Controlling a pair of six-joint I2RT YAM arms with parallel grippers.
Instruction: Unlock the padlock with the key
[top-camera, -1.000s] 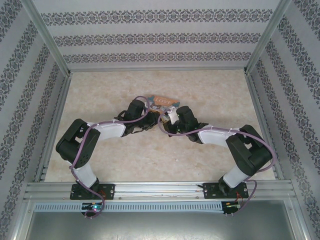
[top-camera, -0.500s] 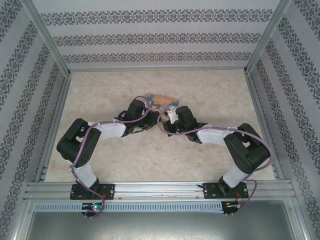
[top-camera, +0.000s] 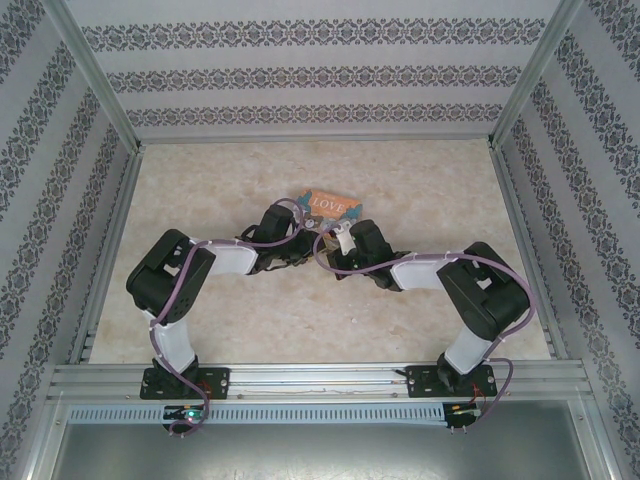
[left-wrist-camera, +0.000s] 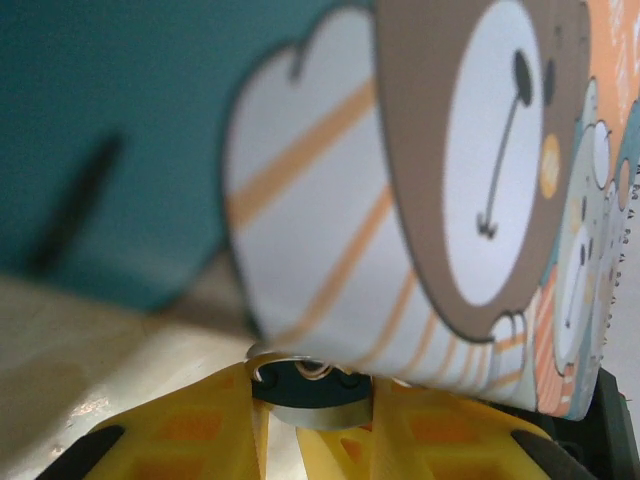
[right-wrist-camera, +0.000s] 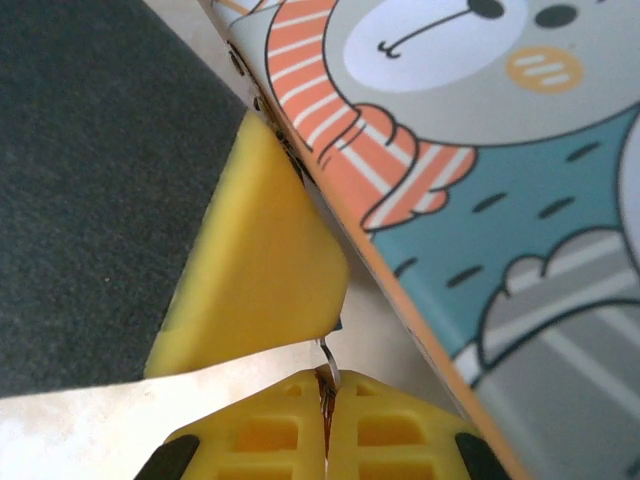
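Top view: left arm (top-camera: 225, 258) and right arm (top-camera: 430, 270) both reach inward and meet mid-table (top-camera: 420, 180), just on the near side of the cartoon-printed "LOVE" box (top-camera: 328, 203). The wrists are close together there, and what sits between them is too small and covered to make out from above. Left wrist view: left gripper (left-wrist-camera: 312, 402) is clamped on the padlock (left-wrist-camera: 306, 386). The dark blue-teal body with a pale silvery lower edge is pinched between the two yellow fingers (left-wrist-camera: 190, 430), one on each side. A thin silvery wire curl shows at the top of the body, right against the underside of the box; whether this is the shackle I cannot tell, as the focus is soft. The box fills the upper part of that view, with striped scarf and bear-face print, and appears tilted over the padlock. Right wrist view: right gripper (right-wrist-camera: 326, 405) has its yellow pads pressed together with no gap. A thin metal piece, seen edge-on and taken to be the key (right-wrist-camera: 328, 362), sticks out from between them. Its tip is a small silvery loop or hook that reaches up to the lower corner of a yellow finger of the left gripper (right-wrist-camera: 255, 270). That finger lies alongside the orange edge of the box. The keyhole is hidden, so key insertion cannot be confirmed.
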